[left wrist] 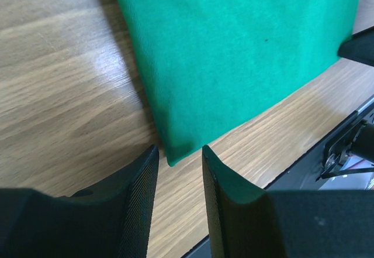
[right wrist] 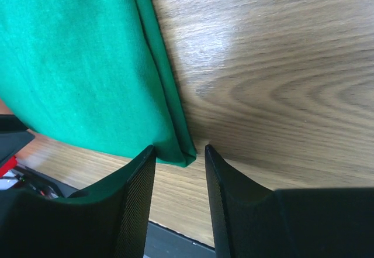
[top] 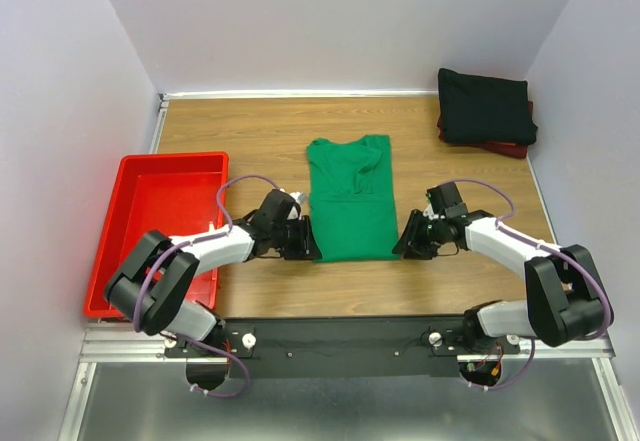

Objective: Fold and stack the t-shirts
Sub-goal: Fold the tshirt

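Jaws apart, my left gripper and right gripper each bracket a near corner of the green shirt, its length running away from me

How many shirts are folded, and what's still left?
Two look done: the black t-shirt sits folded on the dark red t-shirt in the far right corner. The green t-shirt is in hand: sleeves tucked in, lying long, with the left gripper and right gripper open at its near corners. Still to do: fold it shorter and stack it on the others.

green t-shirt | black t-shirt | dark red t-shirt | red tray | wood-grain table
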`<state>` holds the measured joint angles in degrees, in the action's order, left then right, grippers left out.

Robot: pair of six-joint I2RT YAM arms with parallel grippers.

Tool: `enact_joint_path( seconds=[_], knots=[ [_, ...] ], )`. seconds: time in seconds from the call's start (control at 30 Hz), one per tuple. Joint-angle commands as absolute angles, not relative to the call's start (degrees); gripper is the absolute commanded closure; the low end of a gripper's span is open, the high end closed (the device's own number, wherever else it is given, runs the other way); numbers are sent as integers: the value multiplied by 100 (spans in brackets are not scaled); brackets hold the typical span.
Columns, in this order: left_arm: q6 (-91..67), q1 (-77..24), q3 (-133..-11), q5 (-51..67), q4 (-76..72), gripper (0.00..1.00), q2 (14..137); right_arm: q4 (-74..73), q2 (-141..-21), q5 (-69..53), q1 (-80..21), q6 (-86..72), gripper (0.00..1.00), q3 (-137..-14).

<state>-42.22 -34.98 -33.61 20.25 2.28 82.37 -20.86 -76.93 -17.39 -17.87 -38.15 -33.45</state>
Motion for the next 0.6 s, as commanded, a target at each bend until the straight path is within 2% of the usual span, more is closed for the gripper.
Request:
enact_joint_path(
  seconds=[0.0,0.3,0.4,0.57],
  knots=[
    [-4315,-3559,-3287,2118,105,58,8358,-2083,-7848,-1933,-1758,-3850,54,-3199],
    [-4394,-3683,-3278,1987,158,59,8534,-1899,-8024,-2030,-1767,-3876,59,-3120],
    [-4412,-3691,-3296,1960,158,62,8569,-1837,-8042,-2039,-1767,-3885,61,-3111],
    [-4430,-3700,-3445,1907,193,82,8473,-1802,-8016,-2101,-1767,-3885,75,-3146]
  ],
)
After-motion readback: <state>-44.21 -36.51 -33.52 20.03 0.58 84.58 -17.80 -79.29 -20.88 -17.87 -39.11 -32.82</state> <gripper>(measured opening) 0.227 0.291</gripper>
